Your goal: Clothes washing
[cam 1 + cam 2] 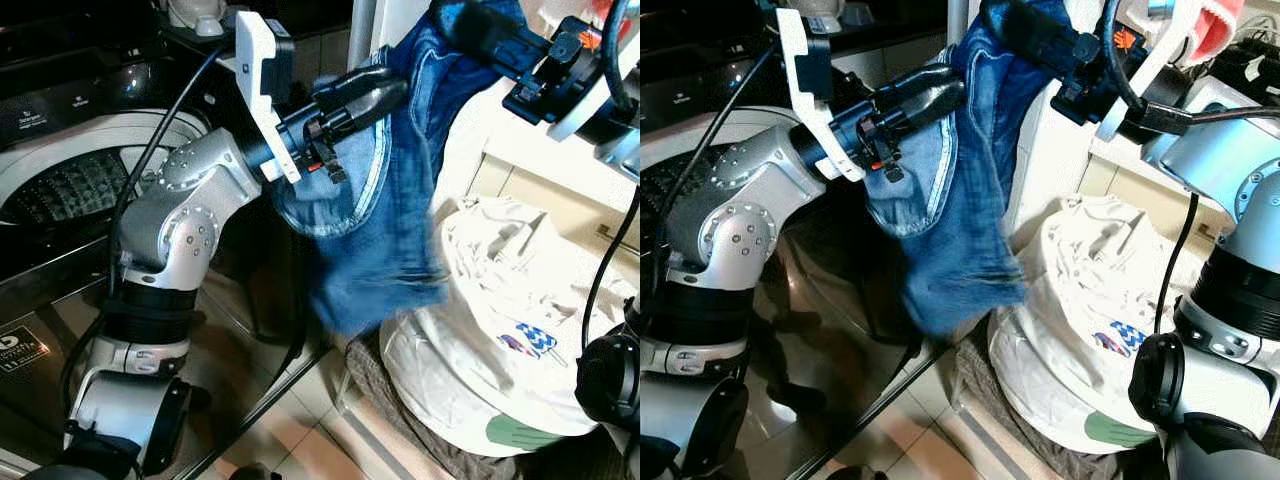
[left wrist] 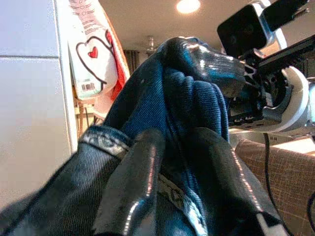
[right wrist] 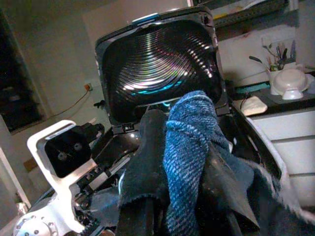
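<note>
A pair of blue jeans [image 1: 375, 220] hangs in the air between both arms, to the right of the open top-loading washing machine [image 1: 70, 190]. My left gripper [image 1: 375, 95] is shut on the jeans' waistband, its black fingers [image 2: 133, 182] pinching the denim [image 2: 192, 98]. Up at the top right, my right gripper [image 1: 480, 30] is shut on another fold of the jeans [image 3: 189, 142], holding it higher. The lower leg of the jeans dangles beside a white cloth laundry bag. The washer's raised lid [image 3: 157, 64] is seen past my right gripper.
A white cloth laundry bag with a blue print [image 1: 500, 320] stands at the right, with brown fabric [image 1: 400, 410] below it. White cabinets [image 1: 530, 180] stand behind. A black cable [image 1: 160, 140] runs along my left arm.
</note>
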